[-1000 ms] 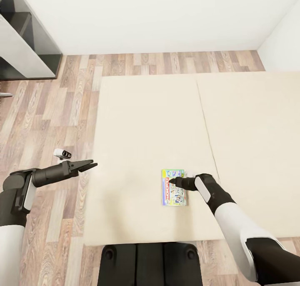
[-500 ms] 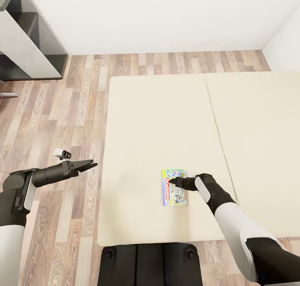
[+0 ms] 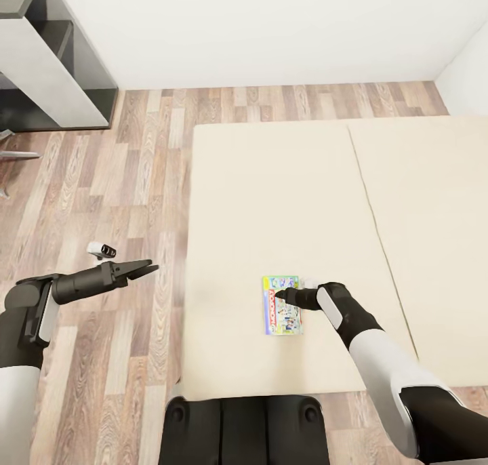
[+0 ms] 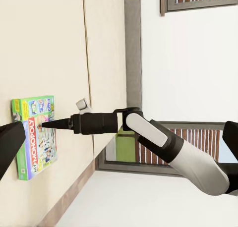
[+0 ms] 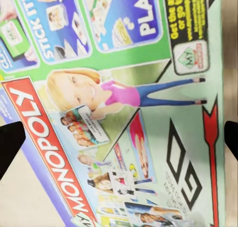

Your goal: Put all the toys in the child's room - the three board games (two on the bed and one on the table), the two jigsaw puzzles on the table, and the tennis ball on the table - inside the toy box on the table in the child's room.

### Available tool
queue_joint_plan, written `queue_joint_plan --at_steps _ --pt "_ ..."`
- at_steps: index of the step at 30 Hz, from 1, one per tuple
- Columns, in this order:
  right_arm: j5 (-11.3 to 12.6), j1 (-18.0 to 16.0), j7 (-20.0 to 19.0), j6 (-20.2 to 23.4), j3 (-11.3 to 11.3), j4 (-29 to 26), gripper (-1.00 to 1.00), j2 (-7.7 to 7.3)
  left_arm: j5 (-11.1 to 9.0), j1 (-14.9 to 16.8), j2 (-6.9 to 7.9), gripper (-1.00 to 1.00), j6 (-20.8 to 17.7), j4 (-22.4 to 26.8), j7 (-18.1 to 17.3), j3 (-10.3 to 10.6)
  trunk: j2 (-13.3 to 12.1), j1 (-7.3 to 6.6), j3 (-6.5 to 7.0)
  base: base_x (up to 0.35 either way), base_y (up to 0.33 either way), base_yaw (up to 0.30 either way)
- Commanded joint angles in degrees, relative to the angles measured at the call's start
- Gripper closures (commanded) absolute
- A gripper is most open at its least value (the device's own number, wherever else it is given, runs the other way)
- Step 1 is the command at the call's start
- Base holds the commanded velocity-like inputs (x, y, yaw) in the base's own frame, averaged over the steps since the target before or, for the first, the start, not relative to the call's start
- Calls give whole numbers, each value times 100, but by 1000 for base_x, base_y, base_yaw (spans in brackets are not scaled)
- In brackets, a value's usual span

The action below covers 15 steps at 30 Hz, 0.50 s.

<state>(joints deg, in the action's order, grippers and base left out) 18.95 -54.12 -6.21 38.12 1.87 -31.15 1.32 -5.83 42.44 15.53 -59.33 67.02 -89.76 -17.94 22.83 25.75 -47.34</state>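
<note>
One board game (image 3: 282,309), a green-edged Monopoly box, is held by my right gripper over the beige bed (image 3: 271,194) near its front left part. My right gripper (image 3: 279,293) points down at its face. In the right wrist view the box (image 5: 124,113) spans the picture and the two dark fingertips (image 5: 10,142) sit far apart at either side. The left wrist view shows the right gripper (image 4: 43,124) tapering to the box (image 4: 34,135). My left gripper (image 3: 150,270) hangs open over the floor left of the bed. The toy box, jigsaw puzzles and tennis ball are out of view.
The table's dark grey section with its white slanted panel (image 3: 54,65) stands at the far left against the white wall. Wood-plank floor (image 3: 122,180) runs between it and the bed. A seam (image 3: 379,234) divides the mattress. My black base (image 3: 244,428) touches the bed's front edge.
The whole view has swung left, so bed and shelf sit further right in the picture. The board game kept its place under my right gripper and is now nearer the bed's left edge.
</note>
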Motion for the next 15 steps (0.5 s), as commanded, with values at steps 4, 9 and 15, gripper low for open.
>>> queue_joint_plan --at_steps 4,9,15 --pt "-14 -2 -17 24 5 -5 -100 0 3 1 2 -100 -61 -3 -24 1 9 3 -6 0 206 0" --pt "-14 -2 -14 22 6 -5 -100 0 3 1 2 -100 -61 -2 -24 1 9 3 -6 0 190 0" --pt "-14 -2 -15 23 5 -5 -100 0 3 1 2 -100 -61 -3 -24 -1 9 3 -6 0 157 0"
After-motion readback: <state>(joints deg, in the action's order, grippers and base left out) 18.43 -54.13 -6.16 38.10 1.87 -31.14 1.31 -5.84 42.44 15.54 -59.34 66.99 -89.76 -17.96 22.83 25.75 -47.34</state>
